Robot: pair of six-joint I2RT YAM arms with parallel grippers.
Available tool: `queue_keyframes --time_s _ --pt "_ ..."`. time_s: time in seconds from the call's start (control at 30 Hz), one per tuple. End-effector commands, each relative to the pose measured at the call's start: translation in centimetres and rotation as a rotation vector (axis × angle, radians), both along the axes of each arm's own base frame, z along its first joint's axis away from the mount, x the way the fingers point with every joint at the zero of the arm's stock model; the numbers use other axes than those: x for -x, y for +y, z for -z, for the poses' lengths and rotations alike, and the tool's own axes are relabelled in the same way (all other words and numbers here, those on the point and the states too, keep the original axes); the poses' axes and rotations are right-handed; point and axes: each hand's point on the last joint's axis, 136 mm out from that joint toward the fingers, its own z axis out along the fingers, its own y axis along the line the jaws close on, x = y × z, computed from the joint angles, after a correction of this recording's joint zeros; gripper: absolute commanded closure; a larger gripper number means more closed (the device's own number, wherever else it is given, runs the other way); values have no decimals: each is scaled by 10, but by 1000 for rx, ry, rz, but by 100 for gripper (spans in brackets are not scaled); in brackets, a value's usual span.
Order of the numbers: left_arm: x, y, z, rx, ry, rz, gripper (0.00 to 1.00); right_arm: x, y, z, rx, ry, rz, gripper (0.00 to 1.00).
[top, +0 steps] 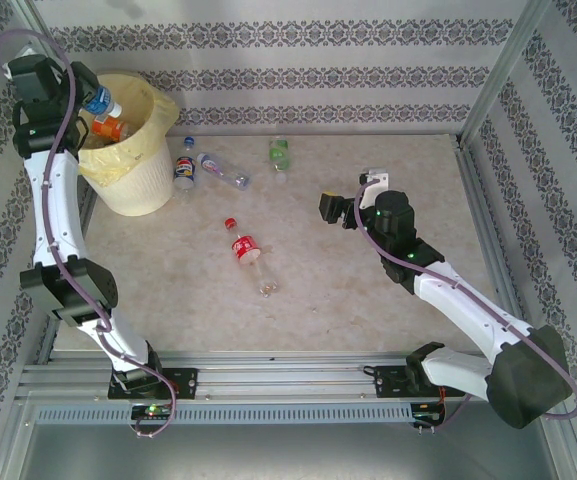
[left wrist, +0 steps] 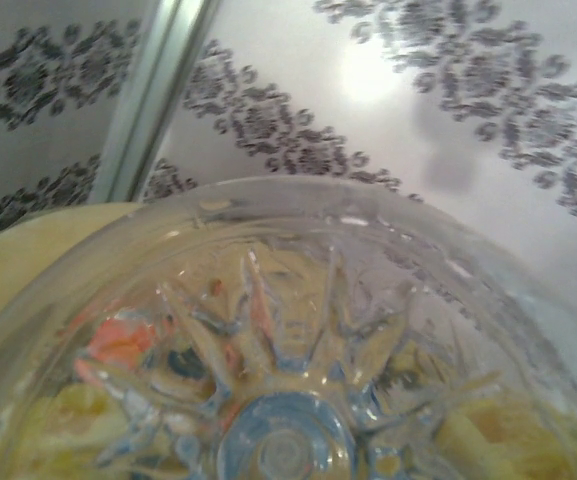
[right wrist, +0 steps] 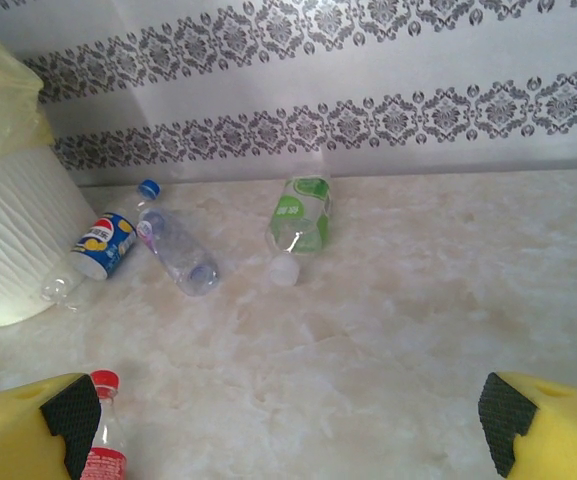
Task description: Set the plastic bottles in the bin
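- The left pincer (top: 86,95) is closed partway onto a clear plastic bottle with a white cap and a blue label (top: 101,100) and grips it. In the left wrist view the bottle's star-moulded base (left wrist: 288,400) sits right against the lens.
- Directly beneath it stands the round white ribbed bin (top: 143,190), with a pale yellow bag folded over its rim. An orange-labelled bottle (top: 108,128) lies inside, just under the held one.
- The left arm rises from its base, runs along the left wall and bends its wrist rightward over the bin's rim.
- The right pincer (right wrist: 288,430) stands wide open and holds nothing. Its yellow fingers (right wrist: 28,430) with black pads hang over the pale marbled table (right wrist: 418,300).
- Straight ahead of it, near the back wall, lies a green-labelled bottle (right wrist: 298,215).
- Ahead and to its left, a clear unlabelled bottle (right wrist: 173,250) and a blue-labelled bottle (right wrist: 103,245) lie in a V, the latter just beside the bin's wall.
- A red-capped, red-labelled bottle (right wrist: 103,440) lies just beside its left finger.
- The right arm stretches diagonally from its base, with the wrist pointing towards the far left.
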Motion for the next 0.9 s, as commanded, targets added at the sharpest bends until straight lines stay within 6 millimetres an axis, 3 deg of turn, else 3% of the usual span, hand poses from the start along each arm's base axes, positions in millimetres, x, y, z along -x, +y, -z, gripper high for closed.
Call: queue_keyframes --time_s 0.0,0.17,0.27,0.53,0.73,0.87 --pt "4 23 24 109 28 -127 44 0 -10 0 -18 -3 42 2" --pt "3 25 52 196 107 -149 14 -1 -10 -1 -20 0 43 2" --pt "6 25 53 208 116 -158 5 -1 -9 -1 -24 3 40 2" --pt "8 17 46 177 111 -116 2 -3 -8 2 -33 15 39 2" --pt "-14 -5 47 155 110 33 0 -5 -6 2 -39 21 34 2" --pt "-39 -23 53 171 105 166 0 -6 -4 2 -44 28 29 2"
